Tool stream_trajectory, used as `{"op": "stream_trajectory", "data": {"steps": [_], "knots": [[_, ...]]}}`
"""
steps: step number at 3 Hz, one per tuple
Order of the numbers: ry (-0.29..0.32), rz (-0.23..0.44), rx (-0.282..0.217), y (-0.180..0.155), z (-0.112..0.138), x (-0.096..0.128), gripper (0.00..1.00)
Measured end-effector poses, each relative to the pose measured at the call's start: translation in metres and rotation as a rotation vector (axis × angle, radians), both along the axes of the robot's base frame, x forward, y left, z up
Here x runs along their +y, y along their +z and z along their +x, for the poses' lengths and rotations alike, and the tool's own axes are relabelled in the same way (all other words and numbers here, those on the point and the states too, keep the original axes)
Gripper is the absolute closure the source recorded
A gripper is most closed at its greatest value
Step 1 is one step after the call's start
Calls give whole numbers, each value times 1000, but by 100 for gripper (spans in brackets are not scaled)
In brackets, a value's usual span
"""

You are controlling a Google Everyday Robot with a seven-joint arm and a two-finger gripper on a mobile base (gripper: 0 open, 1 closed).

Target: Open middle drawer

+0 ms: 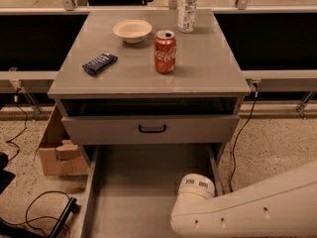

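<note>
Grey drawer floor: in my one camera view the middle drawer (143,182) stands pulled well out below the taller-fronted drawer (148,129). My arm (247,207) crosses its right side. The claw is out of frame, so I cannot tell its grip. I judge the pull about done; next, let go and withdraw cleanly.

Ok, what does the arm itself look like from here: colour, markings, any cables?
The arm is a thick, smooth, off-white tube with a few small dark holes along its side. It ends in a round joint cap with tiny dark markings on its rim. No cables show on it. The gripper is out of frame, so its jaws cannot be described.
</note>
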State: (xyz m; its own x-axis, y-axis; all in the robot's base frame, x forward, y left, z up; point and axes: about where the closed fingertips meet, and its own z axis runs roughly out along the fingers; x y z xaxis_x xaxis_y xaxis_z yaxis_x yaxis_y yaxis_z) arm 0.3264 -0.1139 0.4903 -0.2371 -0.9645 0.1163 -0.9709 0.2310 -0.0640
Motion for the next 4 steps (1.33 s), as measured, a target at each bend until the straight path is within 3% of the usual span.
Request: {"op": "stream_trajectory", "data": {"steps": [1, 2, 3, 4], "knots": [[-36, -34, -53, 79, 8, -10, 0], [-55, -48, -69, 163, 13, -15, 0], [13, -69, -45, 171, 11, -15, 0], [14, -67, -48, 170, 11, -15, 0]]}}
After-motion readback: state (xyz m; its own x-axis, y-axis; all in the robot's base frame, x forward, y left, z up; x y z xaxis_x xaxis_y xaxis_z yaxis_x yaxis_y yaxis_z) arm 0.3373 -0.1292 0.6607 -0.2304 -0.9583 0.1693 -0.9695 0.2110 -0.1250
